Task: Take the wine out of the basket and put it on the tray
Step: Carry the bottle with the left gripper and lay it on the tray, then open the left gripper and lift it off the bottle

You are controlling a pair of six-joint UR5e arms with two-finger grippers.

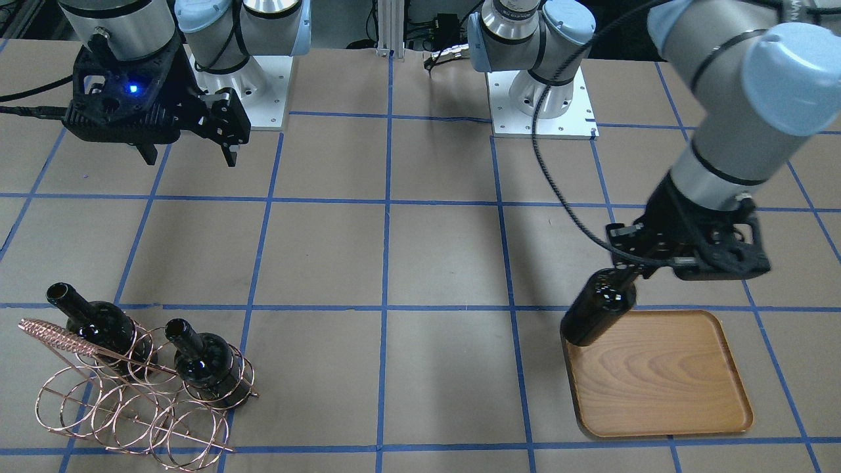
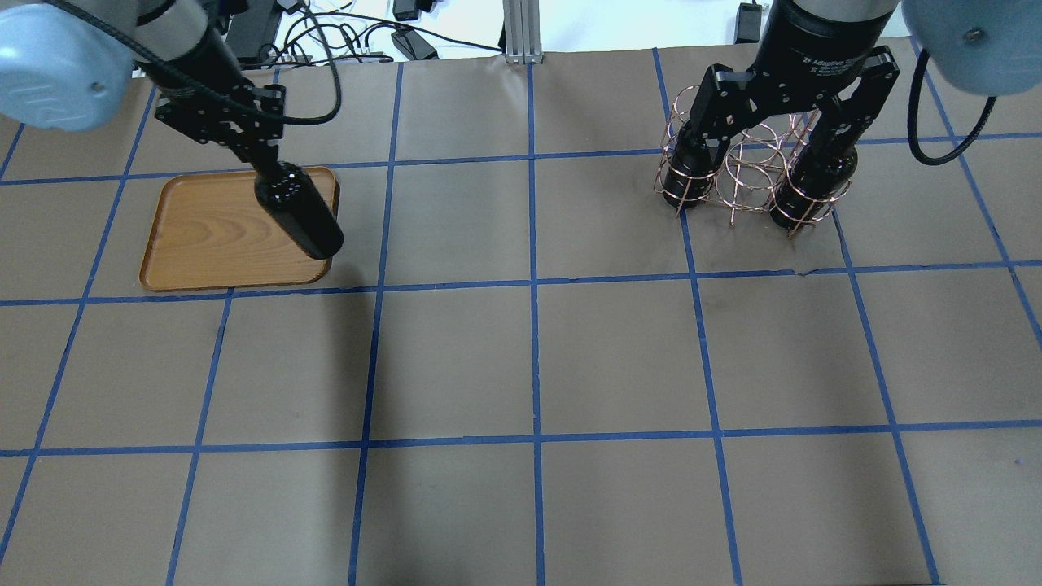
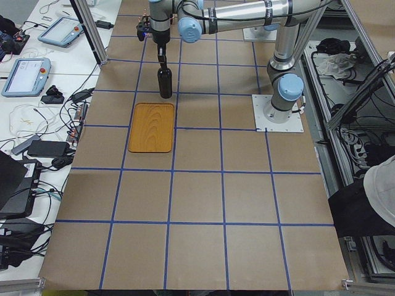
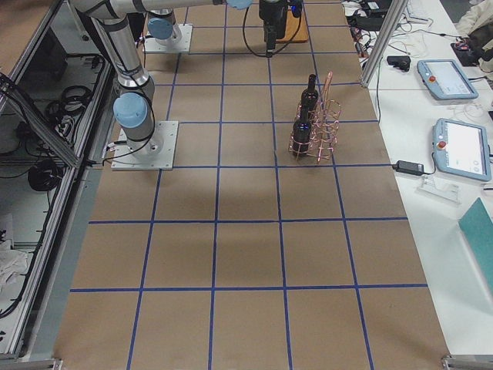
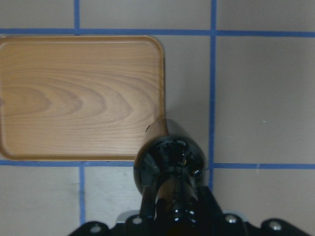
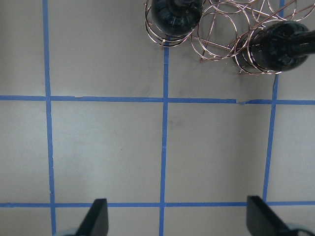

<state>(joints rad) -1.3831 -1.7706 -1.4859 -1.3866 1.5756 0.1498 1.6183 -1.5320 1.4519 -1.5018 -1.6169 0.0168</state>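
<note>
**Step in hand:** carriage of the wine to the tray, late stage, not yet set down.

**Findings**
- Found the wine pinched at the neck between the fingers of the left gripper, hanging base-down and close to upright.
- Judged it clear of the worktop from the left side view. Cannot tell how high.
- Placed its base at the corner of the tray nearest the robot and the worktop's middle. In the left wrist view, saw it partly over the wood and partly outside the rim.
- Found the tray bare of any load.
- Found the right gripper with fingers spread wide and holding nothing, raised above the worktop on the robot's side of the basket.
- Counted two further bottles standing in the basket's rings, necks up.

**Next move, as judged**
- Calls for a short sideways carry, to bring the base wholly inside the rim and nearer the tray's middle.
- Then a straight, slow descent until the base sits flat on the wood.
- Only then a spreading of the fingers and a vertical lift off the neck.

**Risk:** lowering from the present spot would likely land the base on the rim and tip the wine.
</note>
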